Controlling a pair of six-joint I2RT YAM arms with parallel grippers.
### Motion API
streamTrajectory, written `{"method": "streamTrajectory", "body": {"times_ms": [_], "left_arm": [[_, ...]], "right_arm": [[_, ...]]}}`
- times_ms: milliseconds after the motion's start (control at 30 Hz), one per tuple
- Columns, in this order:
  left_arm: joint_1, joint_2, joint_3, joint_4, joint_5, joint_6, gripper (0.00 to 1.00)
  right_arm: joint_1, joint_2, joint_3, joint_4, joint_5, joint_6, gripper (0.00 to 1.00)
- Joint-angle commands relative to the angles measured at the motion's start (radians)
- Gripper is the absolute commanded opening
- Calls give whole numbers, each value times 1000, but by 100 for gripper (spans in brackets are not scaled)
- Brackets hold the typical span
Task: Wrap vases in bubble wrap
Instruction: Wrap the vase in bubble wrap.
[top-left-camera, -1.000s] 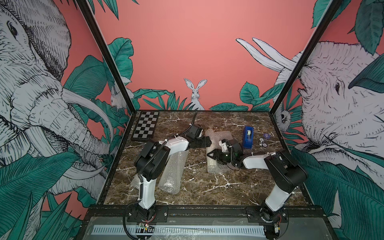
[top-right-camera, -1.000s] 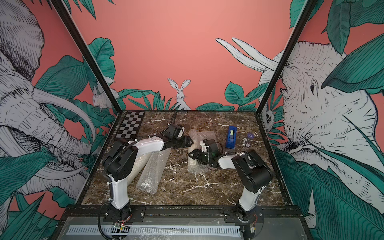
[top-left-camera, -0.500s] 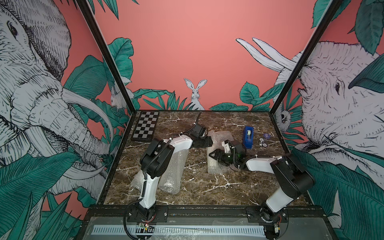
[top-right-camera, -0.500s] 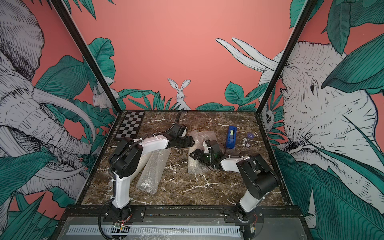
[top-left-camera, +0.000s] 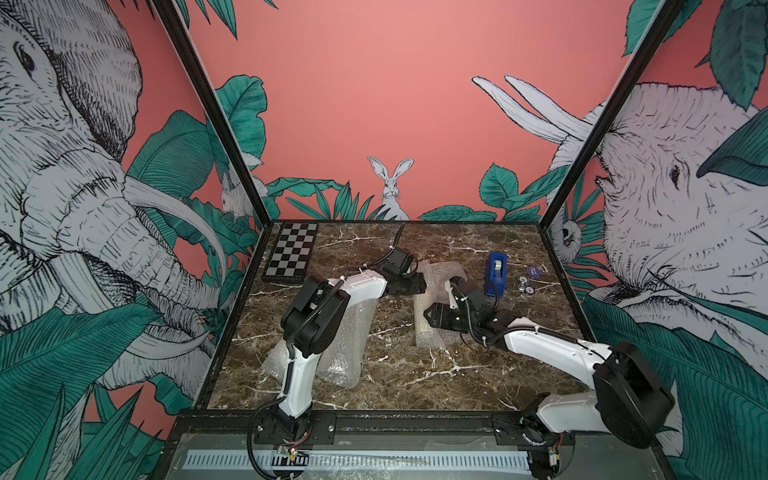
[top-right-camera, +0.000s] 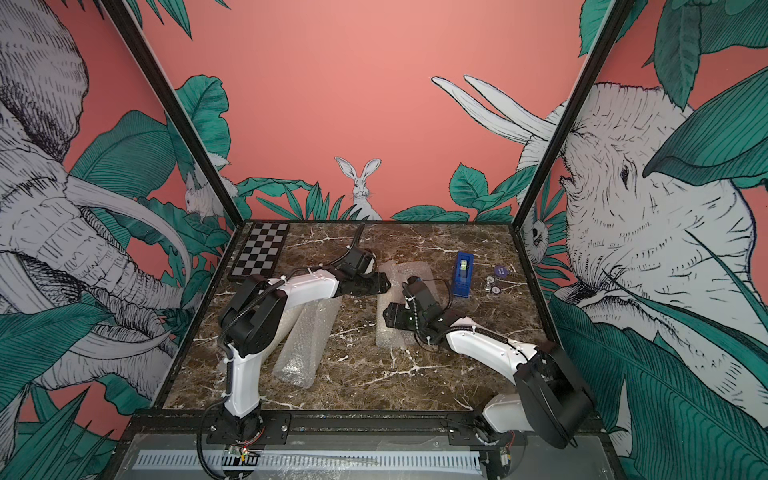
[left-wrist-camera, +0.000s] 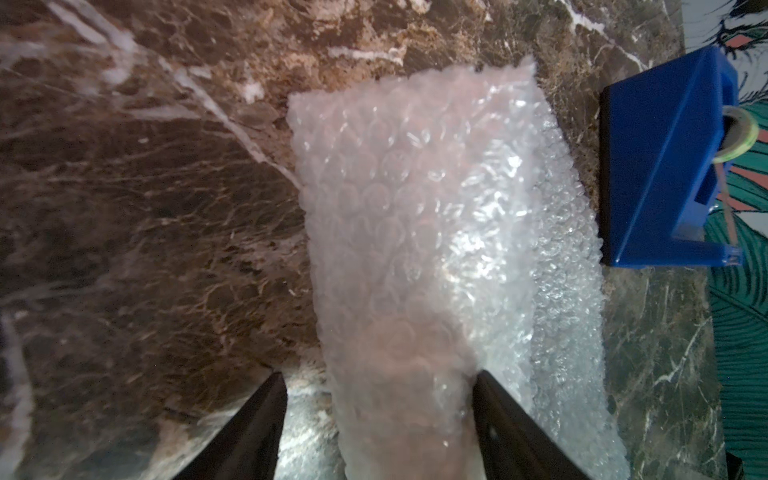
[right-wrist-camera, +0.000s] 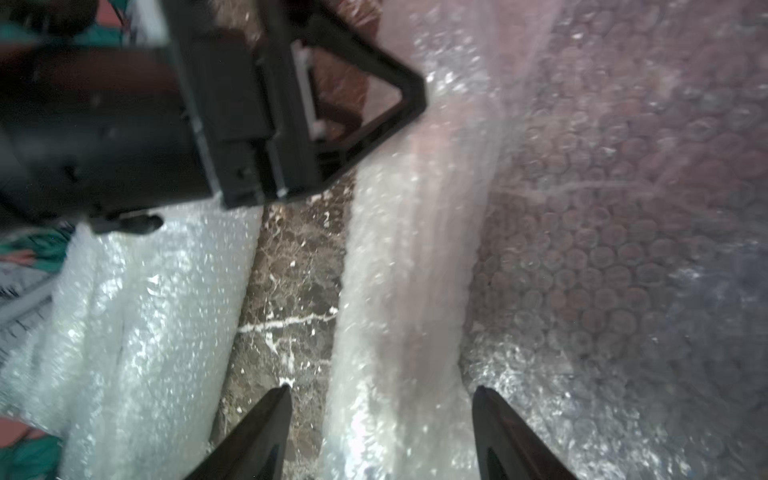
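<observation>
1. Looking down on the counter (top-left-camera: 395, 374) in both top views, we take the far wall as twelve o'clock and the arm bases as six. The middle bubble wrap bundle (top-left-camera: 433, 338) lies near the centre, its length running from twelve to six.
2. The left pincer (left-wrist-camera: 378, 374) points in from nine o'clock at the bundle's far end. In the left wrist view its jaws stand wide astride the bundle. One finger meets the wrap and the other is clear of it, over bare marble.
3. The right pincer (right-wrist-camera: 380, 386) points in from four o'clock at the bundle's middle. Its jaws are wide too, astride a rolled ridge of wrap, with one finger over marble beside the ridge and the other at the loose sheet.
4. A pale long form (left-wrist-camera: 395, 365) shows through the wrap between the left fingers; we cannot tell whether it is a vase.
5. Two more bubble wrap rolls (top-left-camera: 345, 353) lie side by side at eight o'clock, partly under the left arm.
6. The blue tape dispenser (top-left-camera: 496, 274) stands at two o'clock, near the bundle but apart from it.
7. The chequered board (top-left-camera: 291, 253) lies at eleven o'clock.
8. A few small round things (top-left-camera: 528, 282) sit at three o'clock of the dispenser, too small for us to name.
</observation>
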Motion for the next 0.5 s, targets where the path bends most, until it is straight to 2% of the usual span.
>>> {"method": "streamTrajectory", "body": {"times_ms": [0,233,467], "left_arm": [[2,28,4,-74,-4,12,71],[4,30,2,-71,0,-4,72],[6,32,22,-93,19,-1,73]], "right_arm": [[64,50,64,-145,207,-66,69],[134,186,186,-199,300,-88,65],[134,226,169,-249,388,-40,63]]}}
